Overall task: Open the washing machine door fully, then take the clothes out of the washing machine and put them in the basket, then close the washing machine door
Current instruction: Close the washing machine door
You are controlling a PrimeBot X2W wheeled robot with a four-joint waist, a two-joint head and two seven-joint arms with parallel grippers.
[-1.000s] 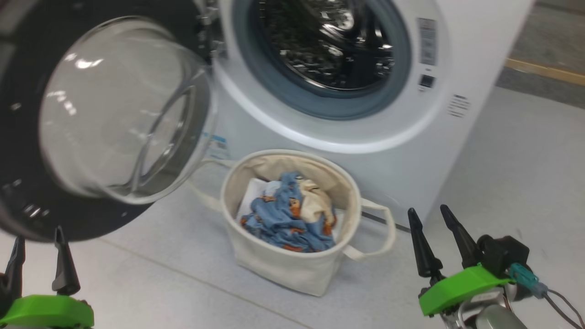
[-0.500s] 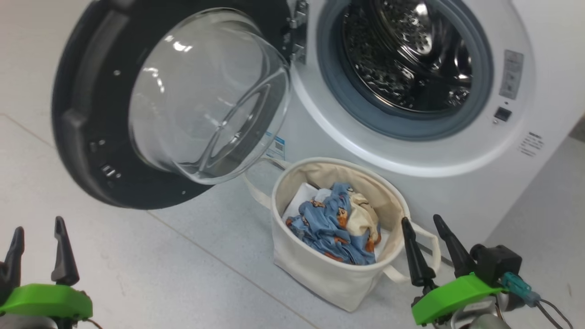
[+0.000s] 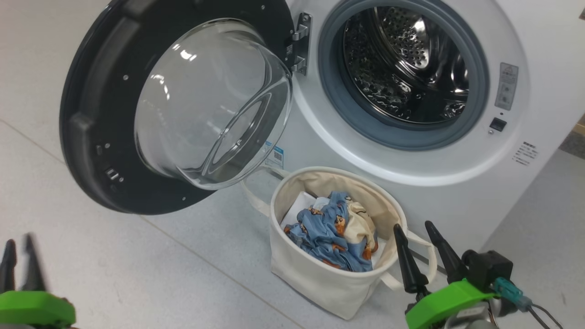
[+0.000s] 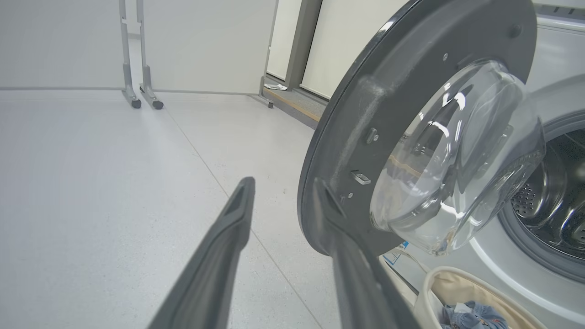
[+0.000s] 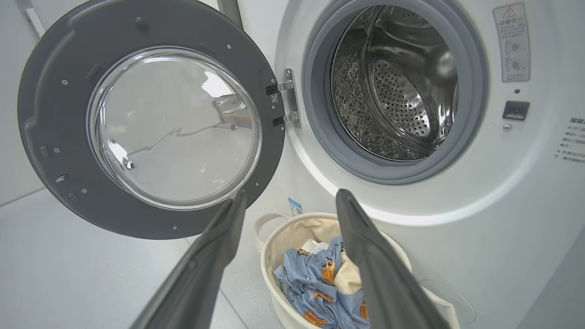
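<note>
Left gripper (image 4: pixel 284 181) half open and closing, right gripper (image 5: pixel 291 192) spread, both empty, black-rimmed door (image 3: pixel 91 114) wide open, blue bear-print clothes (image 3: pixel 320 228) bunched in cream basket (image 3: pixel 320 285)

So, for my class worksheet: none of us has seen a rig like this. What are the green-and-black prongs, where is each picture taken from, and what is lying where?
This is a wheeled robot with two arms. One picture comes from a camera on its head, looking down; the other two come from wrist cameras looking along each gripper's two dark fingers. The prongs are its grippers: the left gripper is half open and closing, the right gripper is open, and both hold nothing. Before them stands a white front-loading washing machine; its round black-rimmed glass door is swung open and its perforated steel drum looks empty. On the pale grey floor sits a round cream canvas basket holding blue bear-print clothes with a cream piece.
</note>
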